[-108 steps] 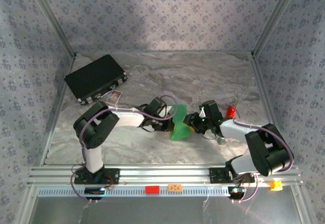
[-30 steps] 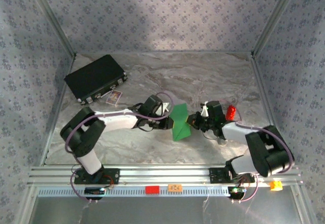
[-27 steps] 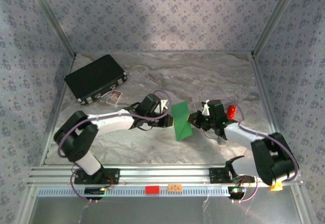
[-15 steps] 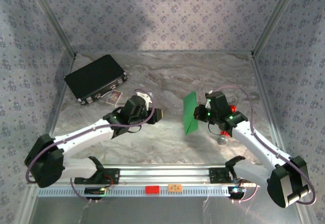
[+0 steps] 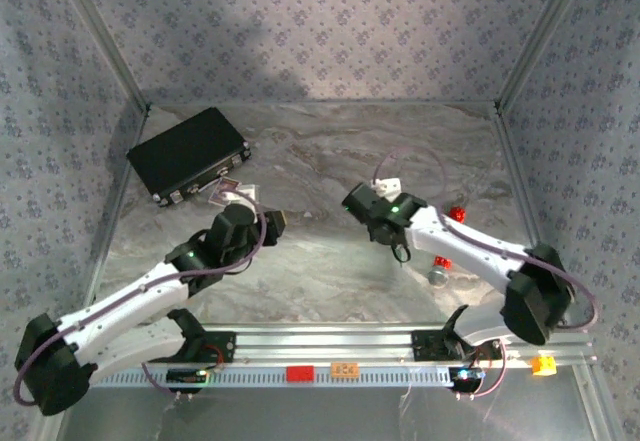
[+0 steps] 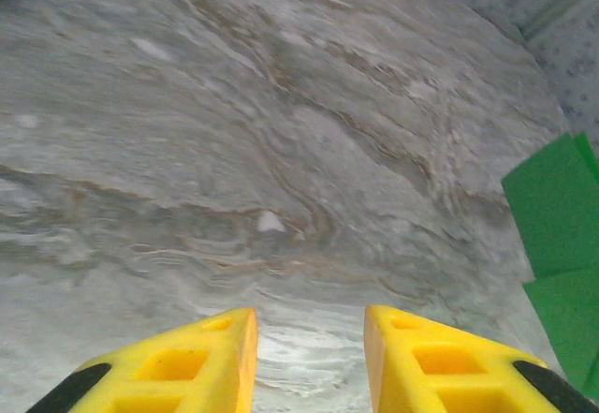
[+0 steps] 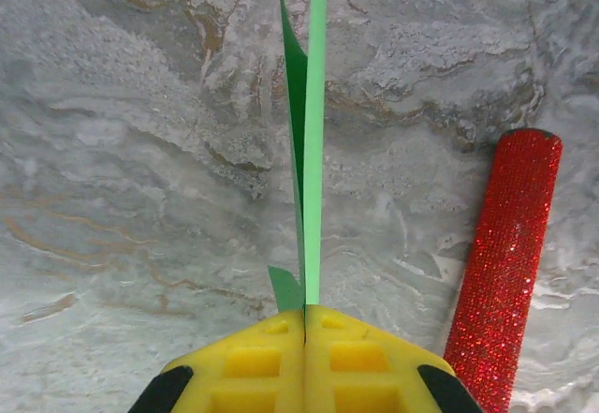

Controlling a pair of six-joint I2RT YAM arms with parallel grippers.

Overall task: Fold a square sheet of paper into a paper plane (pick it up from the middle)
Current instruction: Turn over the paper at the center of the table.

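The green sheet of paper (image 7: 312, 132) is folded and stands edge-on in the right wrist view, rising from my right gripper (image 7: 304, 312), which is shut on its lower edge. A small green flap sticks out left of the pinch. In the left wrist view the paper (image 6: 557, 235) shows at the right edge as two overlapping green panels. My left gripper (image 6: 309, 312) is open over bare marble with nothing between its yellow fingers, apart from the paper. In the top view the left gripper (image 5: 275, 223) is left of centre and the right gripper (image 5: 353, 199) is near the middle.
A black case (image 5: 188, 153) lies at the back left, with a small card (image 5: 228, 186) by it. A red glittery cylinder (image 7: 505, 272) lies on the table just right of my right gripper. A small silver ball (image 5: 437, 276) rests under the right forearm.
The left gripper has opened, let go of the paper and drawn back left. The right arm has swung the paper right and toward the back, turning it edge-on.
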